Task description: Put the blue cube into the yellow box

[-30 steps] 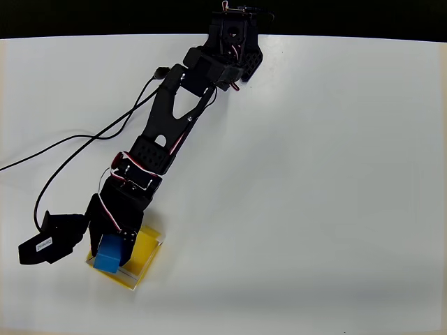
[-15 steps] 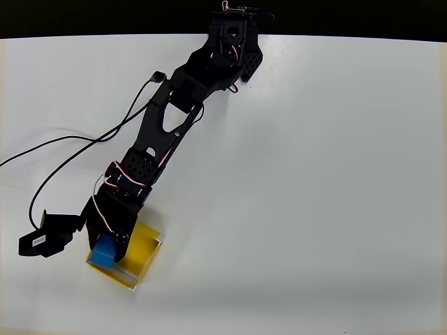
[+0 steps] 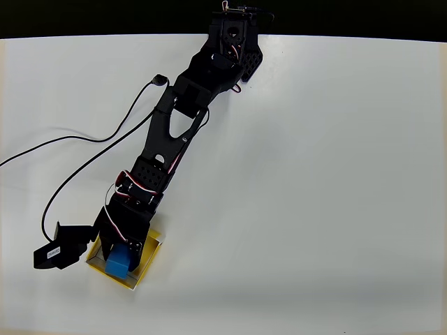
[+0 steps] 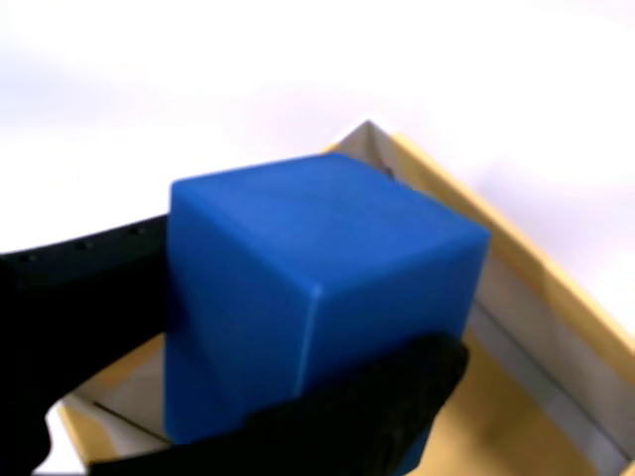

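Note:
The blue cube [image 3: 119, 263] [image 4: 298, 288] sits between the black fingers of my gripper [image 3: 120, 255], which is shut on it. In the overhead view the cube is over the yellow box [image 3: 148, 248] near the table's lower left, and the arm covers much of the box. Close up in the wrist view, the cube is large, with the yellow box's [image 4: 556, 327] wall and floor behind and below it. One black finger [image 4: 397, 382] crosses the cube's lower front and the other lies at its left. Whether the cube touches the box floor is not clear.
The black arm [image 3: 174, 132] stretches from its base [image 3: 234, 35] at the top edge down to the box. A black cable [image 3: 91, 146] loops across the white table on the left. A black part of the wrist [image 3: 59, 250] juts out left of the box.
The gripper, still holding the cube, has shifted slightly right and downward in the overhead view, further over the box. The cable loop has moved with the arm.

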`<control>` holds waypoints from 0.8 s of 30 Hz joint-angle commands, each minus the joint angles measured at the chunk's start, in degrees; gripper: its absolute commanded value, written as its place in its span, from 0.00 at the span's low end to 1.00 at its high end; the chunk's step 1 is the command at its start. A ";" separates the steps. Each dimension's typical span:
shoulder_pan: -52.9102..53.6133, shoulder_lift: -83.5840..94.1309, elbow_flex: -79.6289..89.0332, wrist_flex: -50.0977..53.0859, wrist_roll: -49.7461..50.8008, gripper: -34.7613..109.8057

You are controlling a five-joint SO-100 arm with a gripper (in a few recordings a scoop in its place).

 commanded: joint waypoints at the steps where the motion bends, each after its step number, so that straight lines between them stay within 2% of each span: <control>1: 0.88 7.47 0.18 -3.96 -1.14 0.40; 14: 0.62 12.92 6.77 -8.09 -1.32 0.48; 24: -3.96 31.82 13.27 -8.44 -3.60 0.50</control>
